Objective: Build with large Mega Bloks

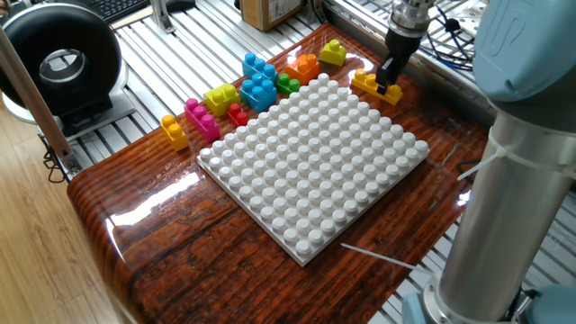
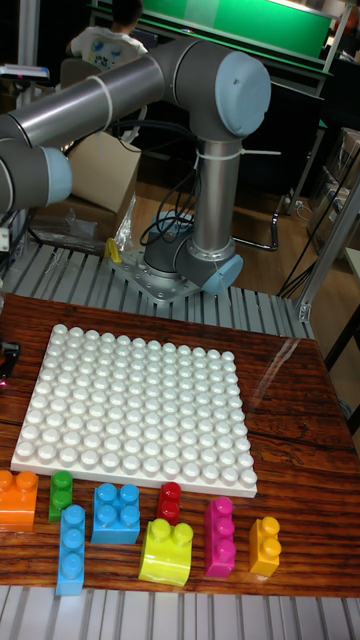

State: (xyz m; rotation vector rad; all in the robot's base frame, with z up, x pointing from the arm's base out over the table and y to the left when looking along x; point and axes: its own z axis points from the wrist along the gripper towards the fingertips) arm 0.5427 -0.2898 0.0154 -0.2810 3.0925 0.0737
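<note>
My gripper (image 1: 388, 84) is down on the right end of a long yellow-orange Mega Blok (image 1: 371, 84) at the table's far right, its dark fingers against the brick. How tightly they close is not visible. A row of loose Mega Bloks lies along the white baseplate (image 1: 315, 157): lime yellow (image 1: 333, 53), orange (image 1: 303, 67), green (image 1: 288, 85), blue (image 1: 259, 90), red (image 1: 238, 114), pink (image 1: 202, 120) and yellow-orange (image 1: 175, 131). In the tall fixed view only a sliver of the gripper (image 2: 6, 360) shows at the left edge.
A black ring-shaped device (image 1: 58, 63) stands at the back left and a cardboard box (image 1: 270, 11) behind the table. The arm's grey column (image 1: 513, 180) rises at the right. A thin white cable-tie end sticks out from the arm.
</note>
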